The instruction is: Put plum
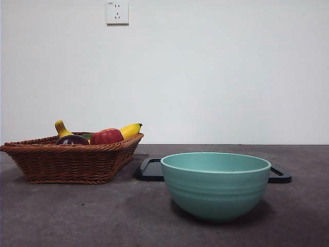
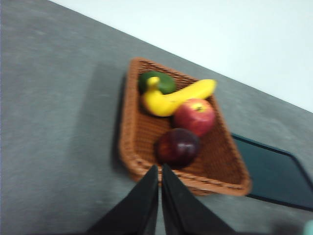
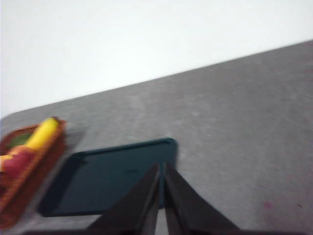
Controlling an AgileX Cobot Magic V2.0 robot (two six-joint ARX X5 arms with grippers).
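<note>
The grey, faintly mottled table (image 1: 77,216) carries everything, and nothing has been lifted yet: the job looks to be at its approach step, the plum not yet taken. The woven brown wicker basket (image 2: 134,122), shallow and rectangular with a ribbed rim, lies just ahead of the left gripper (image 2: 160,171), whose black jaws are pressed together and hold nothing. A flat dark tray (image 3: 112,176) with rounded corners sits right in front of the right gripper (image 3: 161,169), likewise closed and empty. The smooth, ridged teal bowl (image 1: 216,185) stands beside the tray. Inside the basket, the glossy, near-black plum (image 2: 178,146) is the fruit nearest the left jaws, touching the red apple (image 2: 194,115); beyond lie a curved yellow banana (image 2: 173,98) and something green (image 2: 159,81). Next, the left jaws must part and descend around the plum.
</note>
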